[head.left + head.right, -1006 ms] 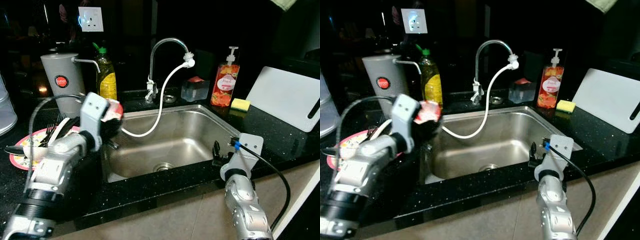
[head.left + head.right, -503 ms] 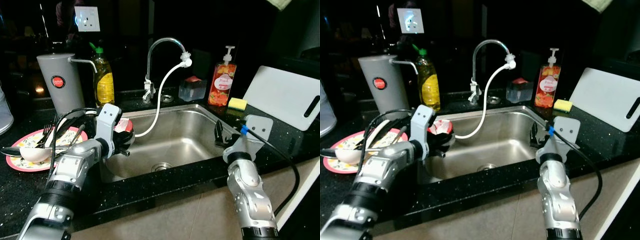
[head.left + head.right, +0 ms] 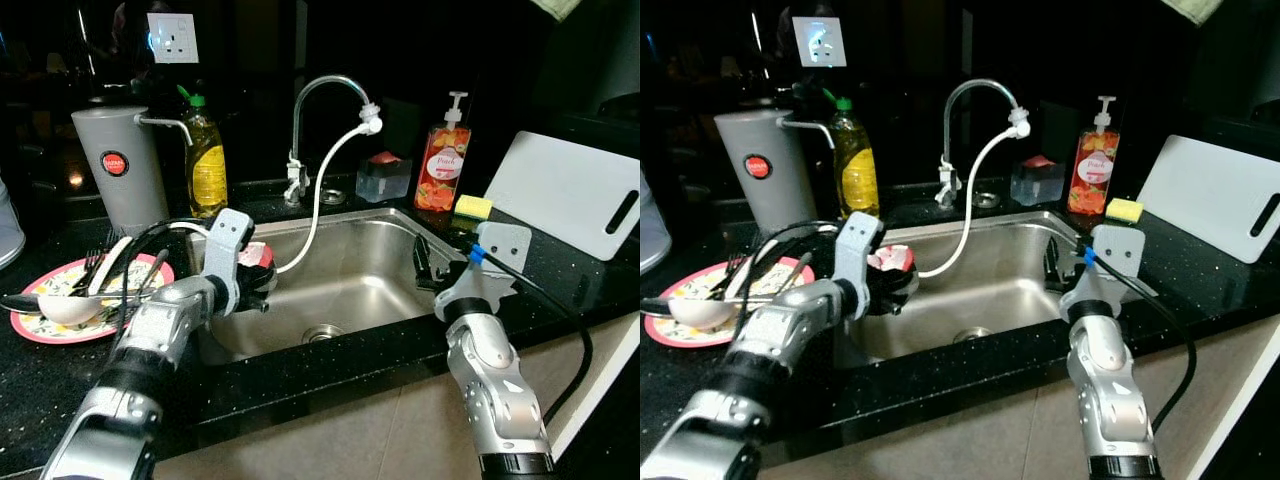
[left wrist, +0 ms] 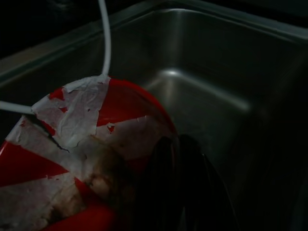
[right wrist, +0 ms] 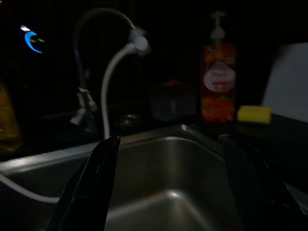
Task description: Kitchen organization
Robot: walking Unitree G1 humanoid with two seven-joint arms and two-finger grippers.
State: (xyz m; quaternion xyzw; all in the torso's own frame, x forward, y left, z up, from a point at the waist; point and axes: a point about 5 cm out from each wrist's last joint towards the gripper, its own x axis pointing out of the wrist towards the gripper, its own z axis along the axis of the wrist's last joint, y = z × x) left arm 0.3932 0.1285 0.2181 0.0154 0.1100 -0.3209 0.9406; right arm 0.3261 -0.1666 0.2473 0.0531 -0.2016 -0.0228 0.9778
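Sink [image 3: 380, 285]: brushed stainless steel, dull sheen. Desk [image 3: 560, 270]: glossy black stone with fine speckles. Red bowl [image 4: 91, 159]: glossy, with torn, peeling white paper stuck on, rough edges. Faucet [image 3: 325, 95]: shiny chrome, smooth white plastic hose [image 3: 320, 200]. Soap bottle [image 3: 443, 165]: clear plastic. Cutting board [image 3: 565, 190]: matt white plastic. Canister [image 3: 118, 170]: matt grey metal. Sponge [image 3: 473, 207]: yellow foam.

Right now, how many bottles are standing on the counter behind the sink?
2. A yellow dish-soap bottle with a green cap stands left of the faucet, beside the grey canister; an orange pump bottle stands right of it, next to the yellow sponge.
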